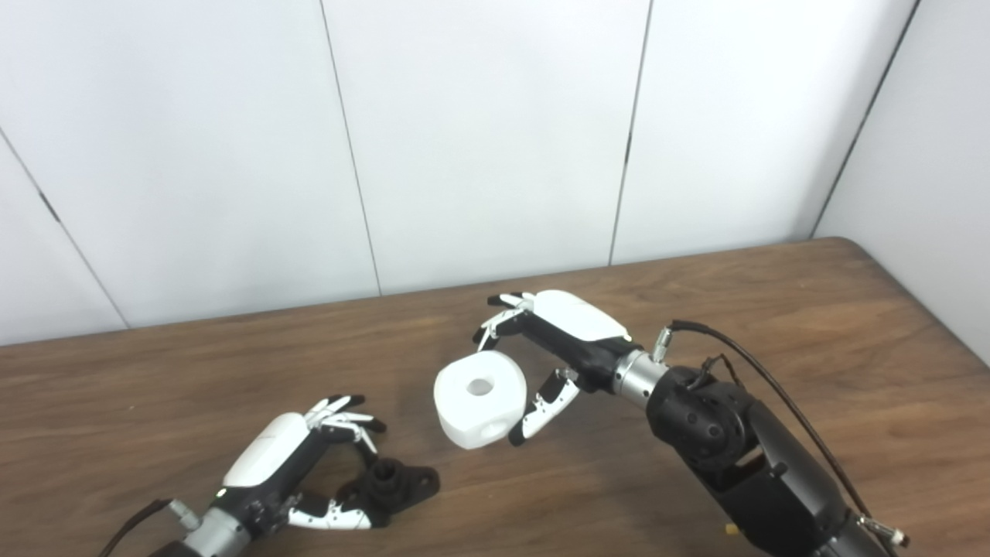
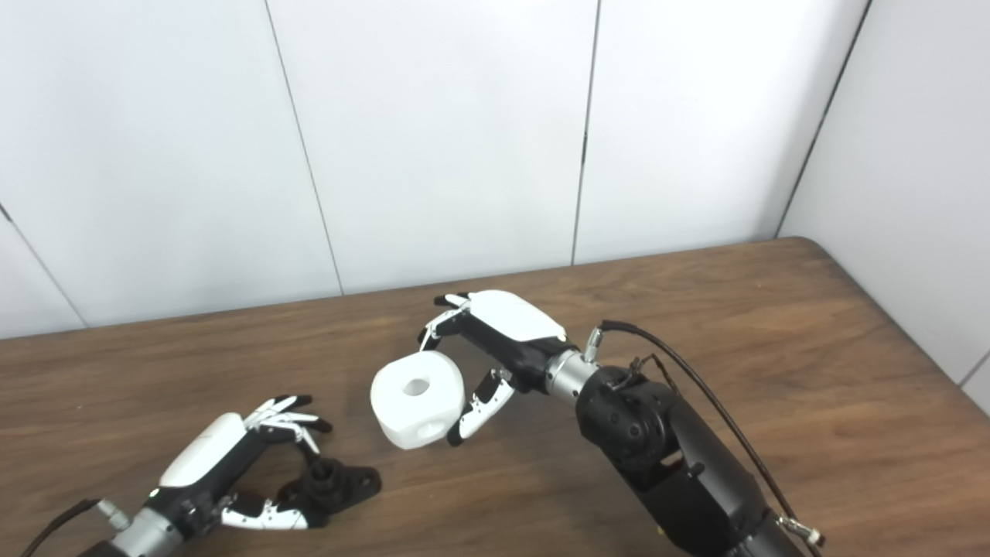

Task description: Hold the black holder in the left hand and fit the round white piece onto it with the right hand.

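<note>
Right hand pinches the chunky round white plastic piece between fingers and thumb, bore up, likely to line it up with the post. Left hand, near left, cups the black flanged plastic holder on the brown wooden table; firm grip unclear. No readable markings.

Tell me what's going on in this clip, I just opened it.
A humanoid robot is joining two parts at a wooden table. Its right hand holds the round white piece between fingers and thumb; whether it is lifted off the table cannot be told. The left hand is curled around the black holder, which appears to rest on the tabletop, though a firm grip is not clear. The two parts are apart; the piece is not yet fitted.
</note>
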